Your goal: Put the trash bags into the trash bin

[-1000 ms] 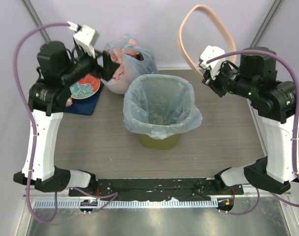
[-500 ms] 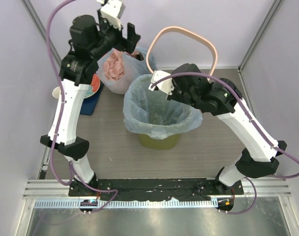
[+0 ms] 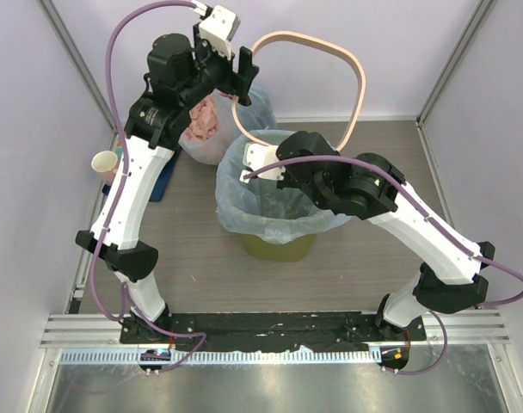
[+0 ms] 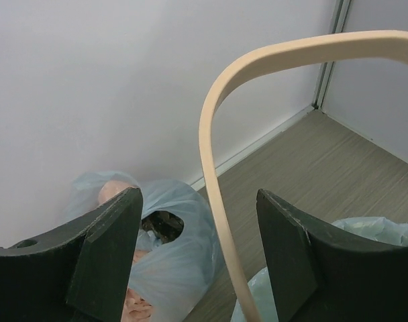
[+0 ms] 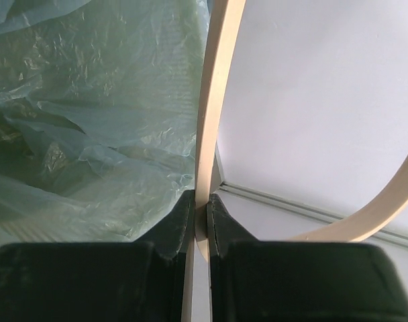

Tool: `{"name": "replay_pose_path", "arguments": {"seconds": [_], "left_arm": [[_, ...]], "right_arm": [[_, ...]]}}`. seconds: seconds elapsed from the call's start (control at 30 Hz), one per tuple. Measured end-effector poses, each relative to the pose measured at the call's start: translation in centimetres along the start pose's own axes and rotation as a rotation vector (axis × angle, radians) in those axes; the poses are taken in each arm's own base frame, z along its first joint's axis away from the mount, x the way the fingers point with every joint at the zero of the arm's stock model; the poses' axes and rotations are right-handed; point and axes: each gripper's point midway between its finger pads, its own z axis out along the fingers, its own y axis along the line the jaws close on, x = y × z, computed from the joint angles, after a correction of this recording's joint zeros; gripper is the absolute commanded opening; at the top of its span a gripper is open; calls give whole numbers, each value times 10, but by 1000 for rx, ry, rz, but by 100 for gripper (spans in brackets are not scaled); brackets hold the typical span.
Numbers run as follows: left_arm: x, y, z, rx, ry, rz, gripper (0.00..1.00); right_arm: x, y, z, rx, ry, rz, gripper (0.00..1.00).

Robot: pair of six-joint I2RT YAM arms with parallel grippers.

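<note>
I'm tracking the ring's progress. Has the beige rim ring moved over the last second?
Yes. The beige rim ring, clamped in the right gripper, has swung left: from beyond the right side of the trash bin to over its far edge.

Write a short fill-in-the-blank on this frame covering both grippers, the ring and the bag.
1. The right gripper is ___ on the pinkish-beige rim ring.
2. The left gripper is ___, with the ring passing between its fingers.
3. The light-blue trash bag sits ___ the olive-green trash bin, its edge draped over the top.

Missing words: shut; open; inside
</note>
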Motion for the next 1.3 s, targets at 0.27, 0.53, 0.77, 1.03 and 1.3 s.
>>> {"name": "replay_pose_path", "arguments": {"seconds": [0.27,0.53,0.77,1.03,1.3], "left_arm": [[12,1,6,-8,23,2,40],[11,-8,7,-6,22,-80,0],[55,-5,-16,-98,165,-332,0],[77,-6,-71,-268,258,-606,0],[101,-21,-108,-360,310,-663,0]], "right_arm": [[-11,2,-4,10,-26,-38,1],[-20,10,-1,1,-52,-25,35],[-29,-7,-18,-20,-165,128,94],[-18,-33,-79,-77,-415,319,96],[-5,-55,-109,0,-557,425,97]]}}
